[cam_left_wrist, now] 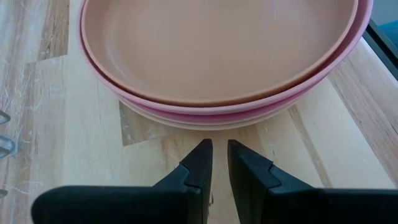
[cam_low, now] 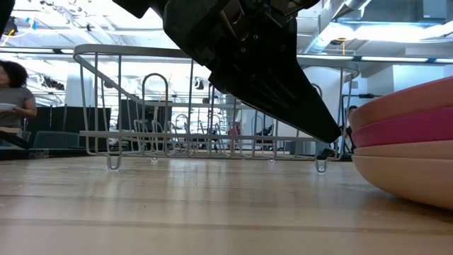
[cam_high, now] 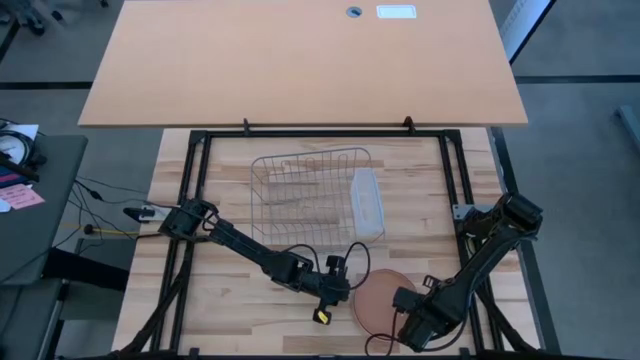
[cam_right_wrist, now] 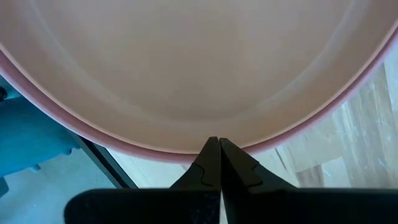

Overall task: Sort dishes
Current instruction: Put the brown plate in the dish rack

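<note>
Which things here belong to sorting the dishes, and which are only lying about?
For the job:
stack of plates
left gripper
right gripper

Lying about:
translucent tub
wire rack, perhaps where the plates go

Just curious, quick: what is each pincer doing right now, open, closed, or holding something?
Left pincer: slightly open, empty, just short of the stack of plates.
Right pincer: closed, empty, at the rim of the plates.
</note>
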